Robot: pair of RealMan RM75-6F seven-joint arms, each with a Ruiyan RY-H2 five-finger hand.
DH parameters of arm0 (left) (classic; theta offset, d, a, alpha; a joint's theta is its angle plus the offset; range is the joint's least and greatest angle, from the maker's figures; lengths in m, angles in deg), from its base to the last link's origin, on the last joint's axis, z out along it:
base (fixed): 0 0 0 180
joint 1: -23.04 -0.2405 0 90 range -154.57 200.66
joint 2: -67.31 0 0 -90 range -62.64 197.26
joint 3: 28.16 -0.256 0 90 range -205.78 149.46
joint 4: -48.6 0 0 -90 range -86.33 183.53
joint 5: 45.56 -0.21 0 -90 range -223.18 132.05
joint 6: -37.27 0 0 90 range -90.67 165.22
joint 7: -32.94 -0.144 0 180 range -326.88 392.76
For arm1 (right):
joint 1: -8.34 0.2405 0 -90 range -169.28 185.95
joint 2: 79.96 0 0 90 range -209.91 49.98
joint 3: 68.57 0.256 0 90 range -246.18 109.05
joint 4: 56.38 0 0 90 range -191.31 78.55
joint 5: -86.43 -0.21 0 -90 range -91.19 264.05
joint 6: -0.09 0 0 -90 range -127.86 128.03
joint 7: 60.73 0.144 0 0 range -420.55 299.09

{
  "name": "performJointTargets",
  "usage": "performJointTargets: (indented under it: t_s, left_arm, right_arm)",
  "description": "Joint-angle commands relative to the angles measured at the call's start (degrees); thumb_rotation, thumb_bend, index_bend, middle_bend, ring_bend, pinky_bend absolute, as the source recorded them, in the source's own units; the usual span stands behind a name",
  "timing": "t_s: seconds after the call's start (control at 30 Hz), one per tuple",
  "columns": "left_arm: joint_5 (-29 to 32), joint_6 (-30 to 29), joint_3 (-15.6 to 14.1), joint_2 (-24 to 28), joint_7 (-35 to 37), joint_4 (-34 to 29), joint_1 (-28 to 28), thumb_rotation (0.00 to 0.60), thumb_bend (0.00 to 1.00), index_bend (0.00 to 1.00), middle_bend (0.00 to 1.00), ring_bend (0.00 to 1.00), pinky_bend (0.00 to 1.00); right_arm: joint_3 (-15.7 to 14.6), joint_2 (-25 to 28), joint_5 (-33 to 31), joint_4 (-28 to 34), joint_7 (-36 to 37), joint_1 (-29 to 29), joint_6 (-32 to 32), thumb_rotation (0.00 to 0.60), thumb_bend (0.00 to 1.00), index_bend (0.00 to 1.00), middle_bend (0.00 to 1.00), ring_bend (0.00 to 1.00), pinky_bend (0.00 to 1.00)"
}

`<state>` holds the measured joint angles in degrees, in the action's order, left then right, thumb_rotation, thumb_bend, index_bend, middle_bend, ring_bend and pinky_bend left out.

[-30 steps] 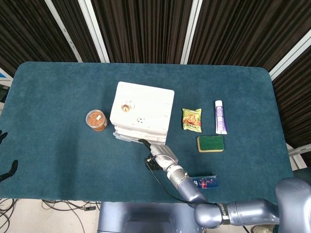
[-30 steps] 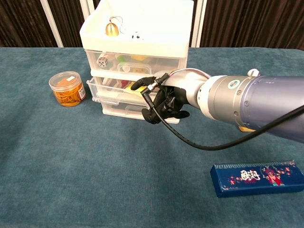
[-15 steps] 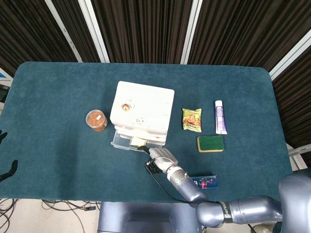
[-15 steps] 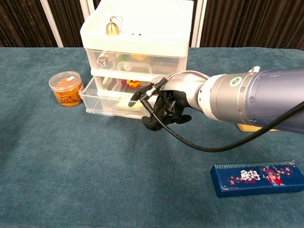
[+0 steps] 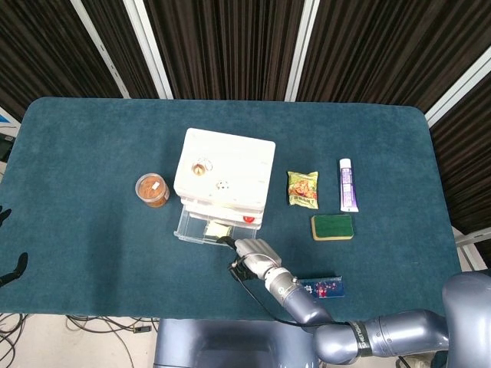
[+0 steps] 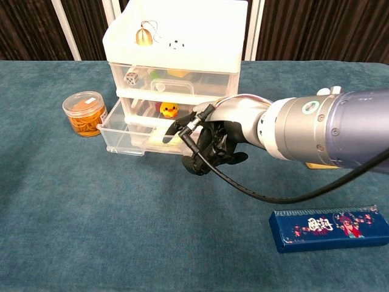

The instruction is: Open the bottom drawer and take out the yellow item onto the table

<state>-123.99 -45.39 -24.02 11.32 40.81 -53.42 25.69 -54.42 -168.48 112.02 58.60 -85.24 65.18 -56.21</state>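
Middle drawer (image 6: 130, 135) of our white drawer unit (image 6: 176, 42) is pulled well out, and our right robot hand (image 6: 206, 145) has its fingers curled on the drawer's front edge. The yellow item (image 6: 172, 135) sits inside, right beside those fingers, partly hidden. It looks small and light, probably stiff, so we'd pinch it across its sides from above. Clear plastic walls are tight, so fingers could snag. Left robot hand (image 5: 9, 261) just pokes in at the surface (image 5: 92, 253) edge; can't tell its state.

Silver arm (image 6: 322, 131); black cabled hand (image 6: 209, 146)
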Motion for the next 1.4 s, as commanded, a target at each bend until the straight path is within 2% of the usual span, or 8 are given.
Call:
performJointTargets:
  t_s: [0.03, 1.07, 1.4]
  left_arm:
    - [0.0, 0.0, 0.0, 0.0, 0.0, 0.0, 0.0, 0.6, 0.4, 0.04, 0.0, 0.0, 0.0]
    - [0.3, 0.5, -0.1, 0.0, 0.2, 0.2, 0.1, 0.6, 0.41, 0.04, 0.0, 0.0, 0.0]
    - [0.1, 0.4, -0.1, -0.1, 0.0, 0.2, 0.1, 0.6, 0.4, 0.04, 0.0, 0.0, 0.0]
  right_arm:
    - [-0.4, 0.0, 0.4, 0.5, 0.0, 0.1, -0.6, 0.6, 0.63, 0.21, 0.89, 0.92, 0.94]
    - [-3.9, -0.4, 2.5, 3.0, 0.8, 0.1, -3.1, 0.6, 0.63, 0.21, 0.89, 0.92, 0.94]
    - [-4.2, -0.3, 3.2, 3.1, 2.5, -1.1, -3.8, 0.6, 0.59, 0.13, 0.89, 0.92, 0.94]
